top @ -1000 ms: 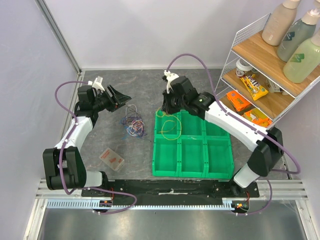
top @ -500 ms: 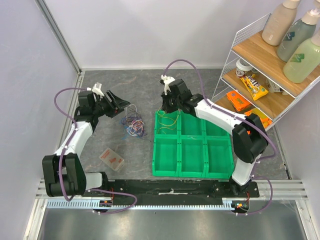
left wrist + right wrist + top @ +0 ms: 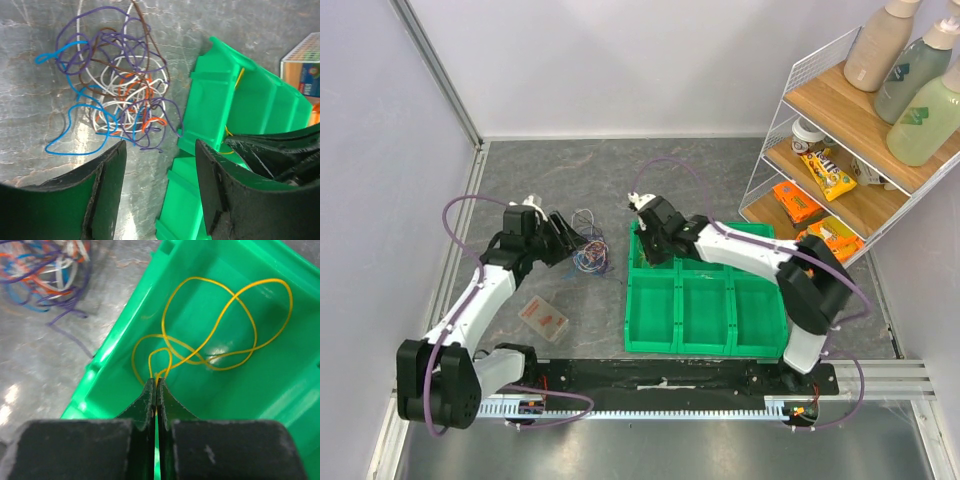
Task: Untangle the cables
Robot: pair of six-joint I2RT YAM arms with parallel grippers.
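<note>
No legible text, brand or number is found in any view, except "m&m's" on the yellow packet.

A pale emblem is printed on the green bottle on the top shelf, but no word can be made out on it. Print is carried by the yellow packet and the orange packets on the lower shelves, yet on the orange ones it is too small to be read. In the left wrist view, blue and orange marks are seen on a white box at the upper right edge; lettering may be meant, but it is blurred.
</note>
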